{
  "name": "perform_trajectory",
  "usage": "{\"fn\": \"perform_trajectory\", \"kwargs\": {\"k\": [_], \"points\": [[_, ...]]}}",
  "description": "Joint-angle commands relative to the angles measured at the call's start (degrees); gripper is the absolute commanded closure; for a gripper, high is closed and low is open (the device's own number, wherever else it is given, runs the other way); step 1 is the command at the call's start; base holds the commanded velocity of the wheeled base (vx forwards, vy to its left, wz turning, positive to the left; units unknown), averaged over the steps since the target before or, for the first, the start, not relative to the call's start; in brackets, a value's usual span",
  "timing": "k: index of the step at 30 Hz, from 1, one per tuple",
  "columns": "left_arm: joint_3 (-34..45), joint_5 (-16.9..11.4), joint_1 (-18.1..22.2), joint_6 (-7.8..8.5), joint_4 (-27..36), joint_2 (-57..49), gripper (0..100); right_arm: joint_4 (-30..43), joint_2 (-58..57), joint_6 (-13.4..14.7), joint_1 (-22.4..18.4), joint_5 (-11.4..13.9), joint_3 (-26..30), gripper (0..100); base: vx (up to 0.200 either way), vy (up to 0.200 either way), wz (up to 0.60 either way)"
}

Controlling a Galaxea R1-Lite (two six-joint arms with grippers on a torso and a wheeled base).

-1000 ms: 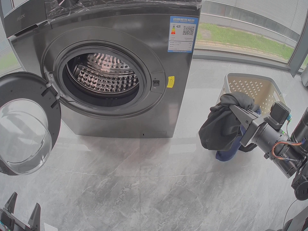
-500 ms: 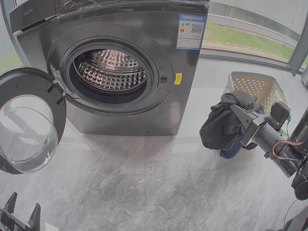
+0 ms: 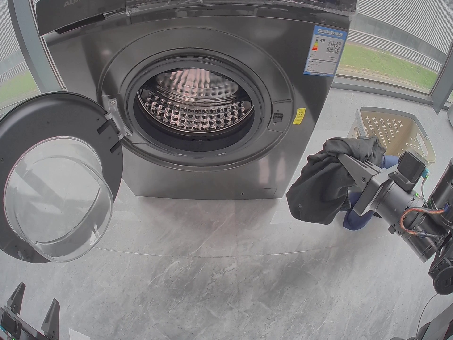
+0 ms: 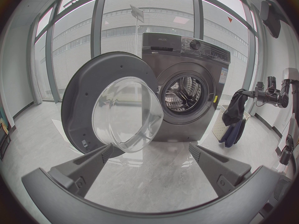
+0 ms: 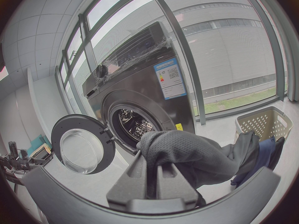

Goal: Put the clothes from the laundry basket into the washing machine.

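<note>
A grey front-loading washing machine [image 3: 198, 48] stands ahead with its round door [image 3: 56, 175] swung wide to the left and the steel drum [image 3: 196, 102] bare. My right gripper [image 3: 347, 161] is shut on a dark grey garment [image 3: 325, 180]; a blue one [image 3: 358, 218] hangs over the basket's rim. The grey garment hangs in the air in front of the beige laundry basket [image 3: 394, 128], to the right of the machine. In the right wrist view the grey garment [image 5: 187, 156] drapes over the closed fingers [image 5: 141, 175]. My left gripper [image 3: 33, 305] stays low at the near left, open and holding nothing.
Grey marble floor [image 3: 226, 270] stretches between me and the machine. The open door [image 4: 109, 100] juts out over the floor on the left. Large windows [image 3: 401, 34] run behind the machine and basket.
The head camera has swung to the left, so the machine and basket sit further right in view. The right gripper still holds the grey garment in the same pose.
</note>
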Motion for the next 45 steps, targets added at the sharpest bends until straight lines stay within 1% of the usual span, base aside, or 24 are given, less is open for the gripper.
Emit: {"fn": "perform_trajectory", "kwargs": {"k": [1, 10, 19, 27, 31, 34, 39, 43, 45], "points": [[0.9, 0.0, 0.0, -0.02, 0.0, -1.0, 0, 0.0, 0.1, 0.0, 0.0, 0.0, 0.1, 100, 0.0, 0.0, 0.0], [0.9, 0.0, 0.0, -0.02, 0.0, -1.0, 0, 0.0, 0.2, 0.0, 0.1, 0.2, 0.3, 100, 0.0, 0.0, 0.0], [0.9, 0.0, 0.0, -0.11, 0.0, -1.0, 0, 0.0, 0.8, 0.1, 0.3, 0.4, 0.6, 100, 0.0, 0.2, 0.0], [0.9, 0.0, 0.0, -0.02, 0.0, -1.0, 0, 0.1, 0.6, 0.1, 0.3, 0.4, 0.7, 100, 0.0, 0.0, 0.0], [0.9, 0.0, 0.0, -0.02, 0.0, -1.0, 0, 0.2, 0.8, 0.9, 0.6, 0.6, 0.7, 100, 0.0, 0.0, 0.0], [0.9, 0.0, 0.0, -0.02, 0.0, -1.0, 0, -0.1, 2.4, 2.5, 1.7, 0.4, 0.8, 100, 0.0, 0.067, 0.0], [0.9, 0.0, 0.0, -0.02, 0.0, -1.0, 0, -0.4, 2.4, 2.4, 2.0, 0.0, 1.0, 100, 0.0, 0.2, 0.0], [0.9, 0.0, 0.0, 0.07, 0.0, -1.0, 0, -1.5, 2.2, 2.3, 1.7, -0.2, 1.2, 100, 0.0, 0.0, 0.0], [0.9, 0.0, 0.0, 0.07, 0.0, -1.0, 0, -2.0, 2.1, 2.3, 1.9, -0.1, 2.5, 100, 0.0, 0.0, 0.0]]}}
